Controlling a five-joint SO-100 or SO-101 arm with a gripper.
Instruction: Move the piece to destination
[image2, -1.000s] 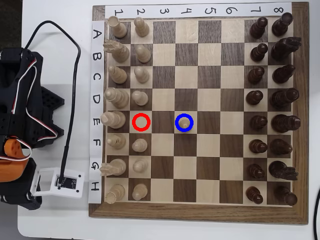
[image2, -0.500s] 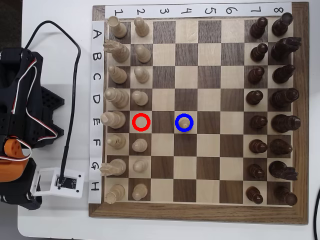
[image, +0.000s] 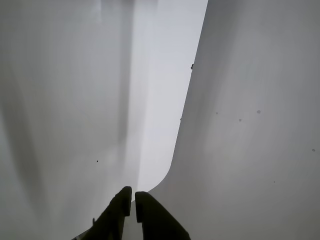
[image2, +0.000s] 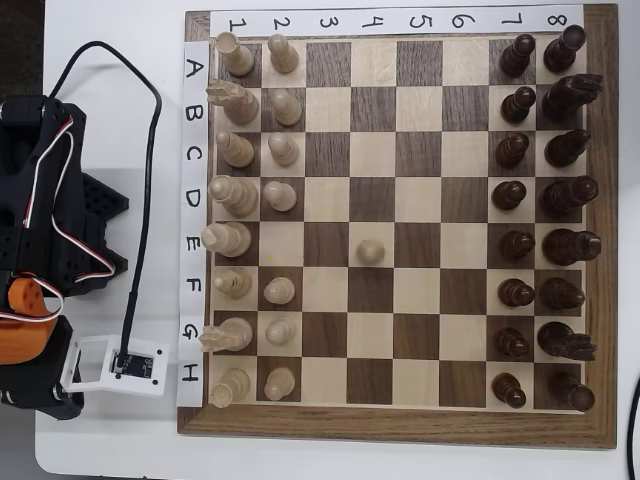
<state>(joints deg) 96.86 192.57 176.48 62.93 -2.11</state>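
Note:
The piece, a small pale-wood pawn with a ball head, stands alone on the pale square of row E, column 4, mid-board in the overhead view. No drawn mark shows the destination in this frame. My arm is folded on the white table left of the board, far from the piece, and its fingers are hidden there. In the wrist view my gripper enters from the bottom edge with its dark fingers together and nothing between them, over blank white and grey surfaces. The board is out of that view.
The chessboard holds pale pieces in columns 1 and 2 and dark pieces in columns 7 and 8. A black cable loops beside the board. The white camera mount lies near row H.
The red and blue rings drawn in row E no longer show. The pawn, the other pieces and the arm stay where they were.

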